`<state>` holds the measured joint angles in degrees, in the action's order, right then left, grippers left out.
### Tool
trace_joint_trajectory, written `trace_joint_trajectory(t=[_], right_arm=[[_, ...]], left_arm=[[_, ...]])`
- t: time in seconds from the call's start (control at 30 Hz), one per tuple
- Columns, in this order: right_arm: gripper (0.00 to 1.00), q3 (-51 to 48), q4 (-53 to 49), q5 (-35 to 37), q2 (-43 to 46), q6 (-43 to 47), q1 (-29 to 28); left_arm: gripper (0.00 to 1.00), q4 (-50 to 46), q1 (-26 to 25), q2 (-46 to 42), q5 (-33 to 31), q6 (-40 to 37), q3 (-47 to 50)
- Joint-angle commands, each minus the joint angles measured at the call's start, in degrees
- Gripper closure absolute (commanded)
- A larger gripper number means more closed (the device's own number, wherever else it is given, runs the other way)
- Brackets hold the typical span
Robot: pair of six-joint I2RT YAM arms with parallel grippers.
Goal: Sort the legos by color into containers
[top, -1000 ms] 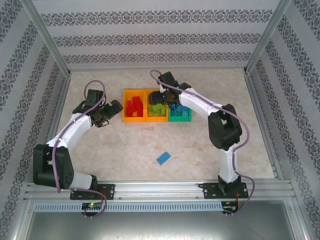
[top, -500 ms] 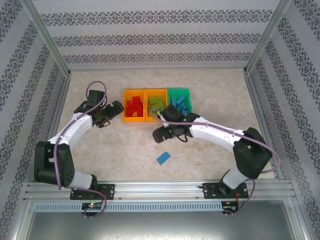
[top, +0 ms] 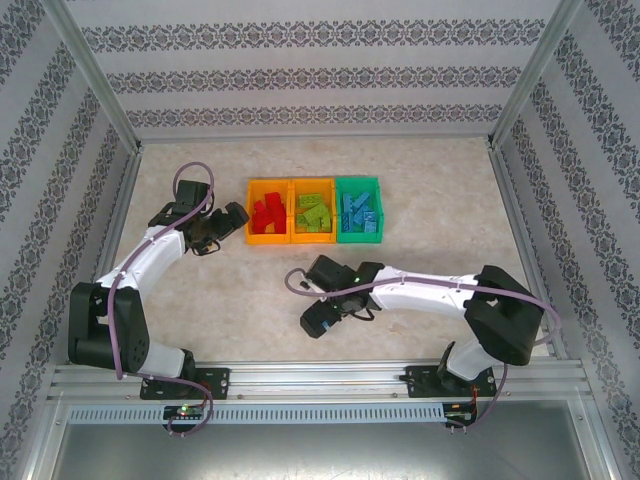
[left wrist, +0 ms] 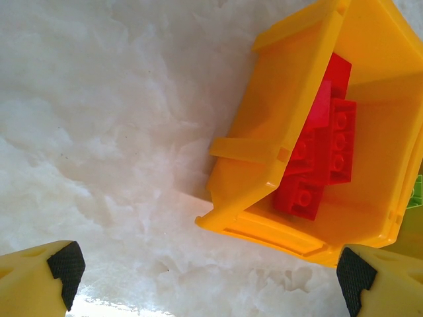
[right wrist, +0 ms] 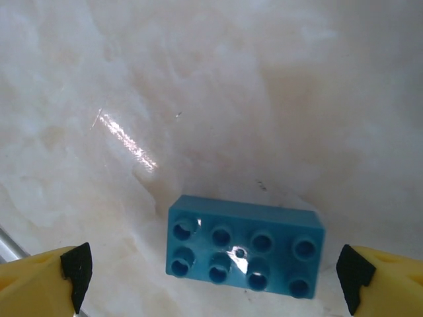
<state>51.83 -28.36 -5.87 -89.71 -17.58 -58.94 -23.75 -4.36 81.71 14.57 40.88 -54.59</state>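
Top external: right gripper (top: 318, 322) is hovering well apart from the green bin (top: 358, 180). Left wrist: left gripper (left wrist: 210, 271) is hanging, jaws apart, beside the orange bin (left wrist: 264, 132). Right wrist: jaws are standing wide over a loose blue lego (right wrist: 244, 247) on the table (right wrist: 198, 99); pickup step, probably needing descent, then closure.

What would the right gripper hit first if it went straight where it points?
The right gripper would probably meet the blue lego, lying studs-up on the table between its open fingers. How high above it the gripper hangs is hard to tell.
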Motion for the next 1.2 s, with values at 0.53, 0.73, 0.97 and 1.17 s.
trace_joint_trajectory(t=[0.53, 0.73, 0.97, 1.17], right_arm=[[0.28, 2.4, -5.3, 10.1, -7.0, 0.1, -1.4], [0.32, 1.4, -0.1, 9.7, 2.4, -0.5, 4.3], [0.34, 3.1, 9.9, 5.1, 8.9, -2.1, 19.1], [0.34, 16.0, 4.6, 3.5, -0.8, -0.3, 29.2]], left_arm=[[0.0, 0.7, 0.7, -0.7, -0.9, -1.1, 1.0], [0.0, 0.7, 0.8, -0.8, -1.1, -1.1, 1.1], [0.0, 0.5, 0.8, -1.2, -1.2, -1.4, 1.1], [0.0, 0.1, 0.8, -1.3, -1.7, -1.8, 1.1]])
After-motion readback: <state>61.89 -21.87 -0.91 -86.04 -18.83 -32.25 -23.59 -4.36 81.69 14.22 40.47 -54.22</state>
